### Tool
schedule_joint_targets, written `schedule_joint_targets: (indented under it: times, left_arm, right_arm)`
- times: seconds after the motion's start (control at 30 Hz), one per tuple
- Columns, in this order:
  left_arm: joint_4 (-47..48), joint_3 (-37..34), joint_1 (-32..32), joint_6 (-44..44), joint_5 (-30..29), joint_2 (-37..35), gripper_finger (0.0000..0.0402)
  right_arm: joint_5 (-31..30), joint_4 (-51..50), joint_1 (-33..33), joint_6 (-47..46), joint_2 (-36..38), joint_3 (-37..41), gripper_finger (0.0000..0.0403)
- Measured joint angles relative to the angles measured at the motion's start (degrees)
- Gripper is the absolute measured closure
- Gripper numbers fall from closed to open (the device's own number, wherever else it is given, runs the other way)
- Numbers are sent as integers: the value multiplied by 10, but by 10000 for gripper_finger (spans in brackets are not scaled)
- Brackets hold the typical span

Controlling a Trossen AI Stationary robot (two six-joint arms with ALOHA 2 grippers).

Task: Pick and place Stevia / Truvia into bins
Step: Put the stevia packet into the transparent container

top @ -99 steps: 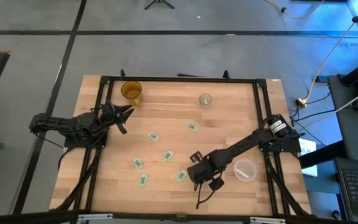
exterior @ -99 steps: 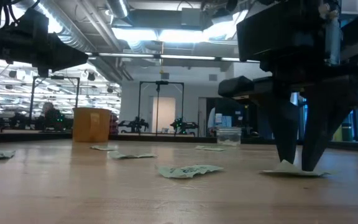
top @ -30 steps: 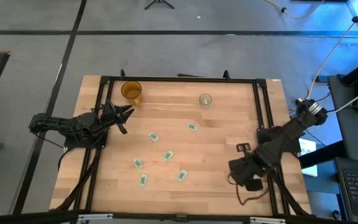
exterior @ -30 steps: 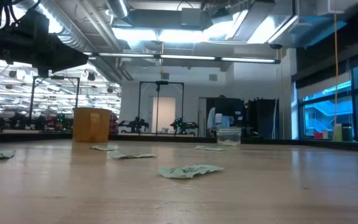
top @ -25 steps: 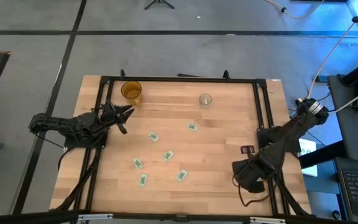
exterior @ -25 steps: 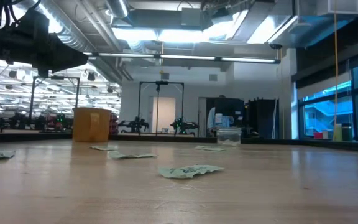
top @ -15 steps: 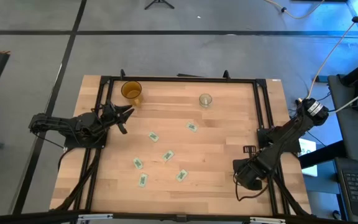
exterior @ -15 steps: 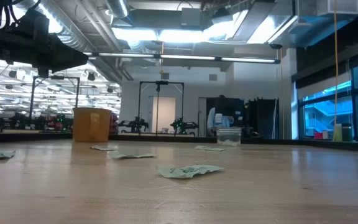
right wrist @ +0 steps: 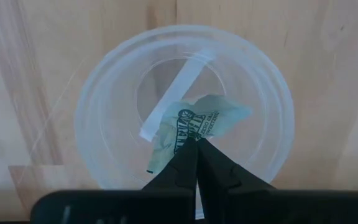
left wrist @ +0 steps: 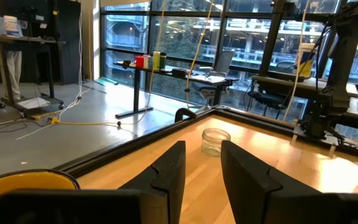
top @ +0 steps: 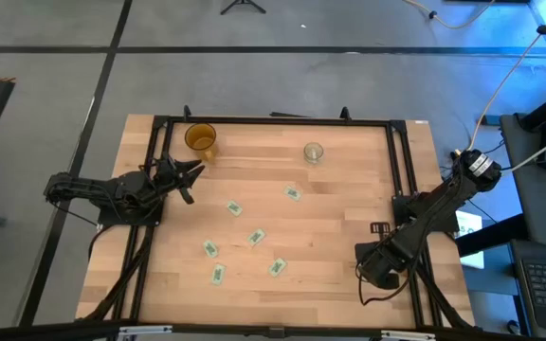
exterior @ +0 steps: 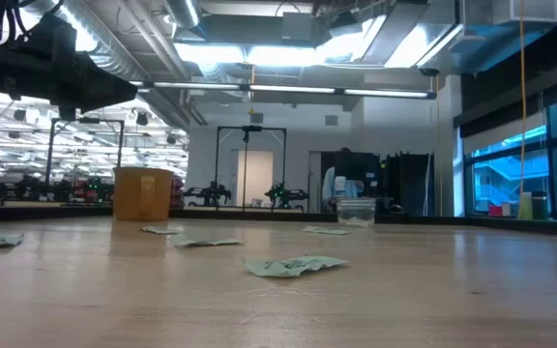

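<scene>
While my right gripper (right wrist: pixel 197 147) pinches one crumpled Stevia packet (right wrist: pixel 194 129) by its edge over the clear round bin (right wrist: pixel 98 93), I judge it featherlight, limp paper. My left gripper (left wrist: pixel 202 163) waits, fingers slightly parted, near the yellow cup (top: pixel 200 138).

Six sachets (top: pixel 234 207) on table, one held over bin (right wrist: pixel 104 81) — two cups (top: pixel 200 138).

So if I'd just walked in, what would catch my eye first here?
Probably the right gripper, poised over a clear round container near the table's front right corner and pinching a crumpled green-printed packet above it. Next, the six loose packets scattered mid-table, with an amber cup at the back left and the left gripper idle beside it.
</scene>
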State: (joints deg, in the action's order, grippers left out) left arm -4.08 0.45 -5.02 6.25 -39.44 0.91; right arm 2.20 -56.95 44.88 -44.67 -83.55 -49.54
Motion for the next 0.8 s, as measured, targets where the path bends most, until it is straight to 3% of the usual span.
schedule_joint_targets:
  times: [0.23,0.63,0.8]
  left_arm:
    - [0,0,0,0,0,0,304]
    - [0,0,0,0,0,0,304]
    - [0,0,0,0,0,0,304]
  right_arm:
    - [0,0,0,11,0,0,390]
    - [1,-1,0,14,0,0,335]
    - [35,-24,0,14,0,-26,332]
